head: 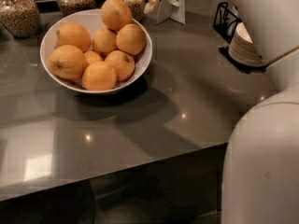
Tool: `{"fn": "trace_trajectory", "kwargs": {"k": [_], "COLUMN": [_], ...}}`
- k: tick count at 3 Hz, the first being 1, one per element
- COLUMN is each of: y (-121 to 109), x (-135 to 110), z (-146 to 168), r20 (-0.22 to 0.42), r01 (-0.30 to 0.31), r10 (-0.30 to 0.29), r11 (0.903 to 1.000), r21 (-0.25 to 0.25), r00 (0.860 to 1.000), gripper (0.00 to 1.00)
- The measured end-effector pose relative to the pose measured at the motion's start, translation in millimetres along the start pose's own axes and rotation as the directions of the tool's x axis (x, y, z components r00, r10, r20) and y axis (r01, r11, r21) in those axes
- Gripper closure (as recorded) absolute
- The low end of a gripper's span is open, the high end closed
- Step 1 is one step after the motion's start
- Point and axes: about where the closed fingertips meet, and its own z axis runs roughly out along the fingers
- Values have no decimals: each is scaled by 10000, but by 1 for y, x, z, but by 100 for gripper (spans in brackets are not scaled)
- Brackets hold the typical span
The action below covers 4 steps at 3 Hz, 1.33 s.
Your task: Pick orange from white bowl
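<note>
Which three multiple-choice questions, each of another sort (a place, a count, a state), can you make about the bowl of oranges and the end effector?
1. Where does the white bowl stand? A on the left of the grey counter; B on a plate stack; C on the floor.
2. How many oranges show in it? A two; B eight; C twenty.
3. The end effector is: A touching an orange; B at the top edge, beyond the bowl; C under the counter.
Answers: 1 A, it stands on the counter near the jars. 2 B, eight counted, one small and half hidden. 3 B, it hangs behind the bowl, apart from the fruit.
</note>
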Motion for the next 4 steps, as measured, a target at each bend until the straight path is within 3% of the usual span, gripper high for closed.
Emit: {"fn": "trace_trajectory", "kwargs": {"k": [1, 2, 4], "y": [-9, -15, -22], "x": [-5, -7, -11], "z": [11, 20, 36], "r20": [480, 796, 1230], "r01": [395, 766, 1503], "r10": [-401, -779, -1518], "r11": [9991, 9969, 9884], "r21": [132, 195, 210], "r00": [9980, 9938, 9807], "gripper": [36, 33, 37]}}
